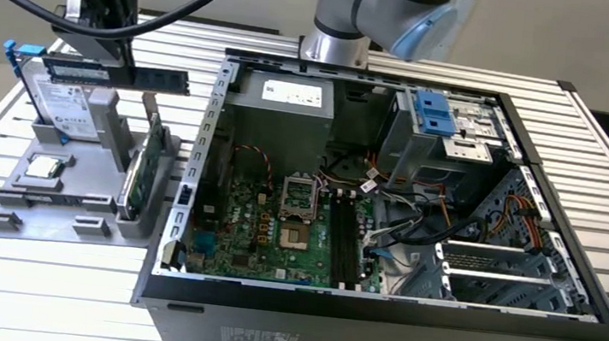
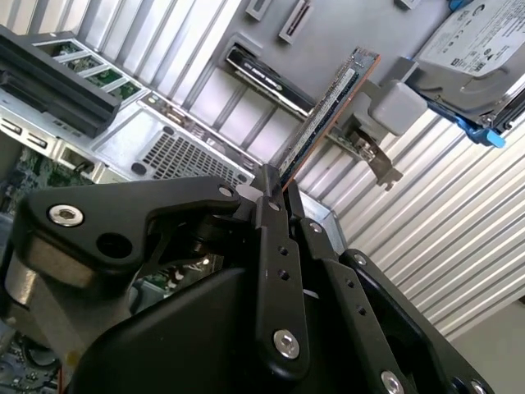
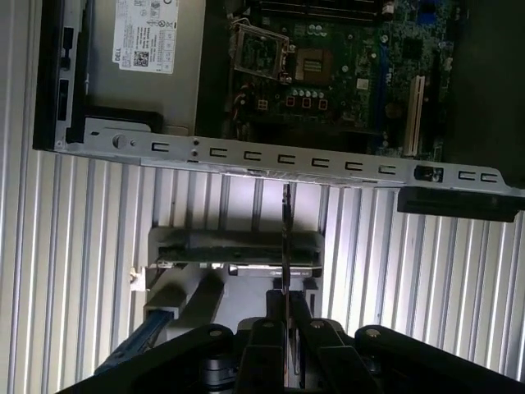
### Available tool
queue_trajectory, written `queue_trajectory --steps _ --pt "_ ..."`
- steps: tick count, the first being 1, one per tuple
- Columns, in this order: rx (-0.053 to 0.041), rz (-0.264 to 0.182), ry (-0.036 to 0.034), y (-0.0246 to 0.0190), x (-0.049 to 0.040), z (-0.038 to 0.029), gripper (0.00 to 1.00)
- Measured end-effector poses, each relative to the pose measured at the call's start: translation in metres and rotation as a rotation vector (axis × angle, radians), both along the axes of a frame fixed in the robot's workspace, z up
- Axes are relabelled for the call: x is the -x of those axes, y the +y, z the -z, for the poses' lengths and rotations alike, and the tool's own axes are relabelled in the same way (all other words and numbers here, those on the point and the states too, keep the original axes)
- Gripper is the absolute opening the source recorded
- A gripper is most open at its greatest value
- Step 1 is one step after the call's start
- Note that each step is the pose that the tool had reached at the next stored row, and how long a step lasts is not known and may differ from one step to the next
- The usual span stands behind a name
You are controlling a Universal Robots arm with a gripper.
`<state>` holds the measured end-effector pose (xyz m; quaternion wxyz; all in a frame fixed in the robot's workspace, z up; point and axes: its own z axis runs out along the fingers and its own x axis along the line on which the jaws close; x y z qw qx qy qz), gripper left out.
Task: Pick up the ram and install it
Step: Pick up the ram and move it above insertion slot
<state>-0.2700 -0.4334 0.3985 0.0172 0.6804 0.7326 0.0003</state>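
**Ram clamped in the pincer above the parts holder**

Your pincer point(image 2: 271, 185) is closed tight on the middle of the ram point(image 2: 328, 107). In the second wrist view the fingers point(image 2: 279, 246) meet on it and the stick runs straight out from their tips. In the first wrist view you see the ram edge-on, as a thin line.

In the exterior view the ram point(image 1: 143, 78) hangs level in the air, long edge down. It is over the grey holder point(image 1: 48, 206) on the exterior view's left of the computer case point(image 1: 403, 319), well apart from the motherboard's point(image 1: 262, 243) black slots point(image 1: 345, 240).

The arm point(image 1: 387, 4) rises behind the case. Its wrist is over the holder with the pincer pointing down.

Under the ram, the hard drive point(image 1: 60, 104) stands in the holder in its blue frame, and the green card point(image 1: 150, 162) stands on edge beside it.

The drive has a white printed label, and so does the power supply point(image 1: 293, 94) inside the case. The print on the near outer wall of the case is too small to make out.

Everything rests on the slatted metal worktop point(image 1: 40, 278).
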Motion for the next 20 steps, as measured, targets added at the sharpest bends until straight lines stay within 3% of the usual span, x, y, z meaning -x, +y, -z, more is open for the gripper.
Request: queue_trajectory --steps 20 --pt "0.0 0.0 0.0 0.0081 -0.02 0.0 0.0"
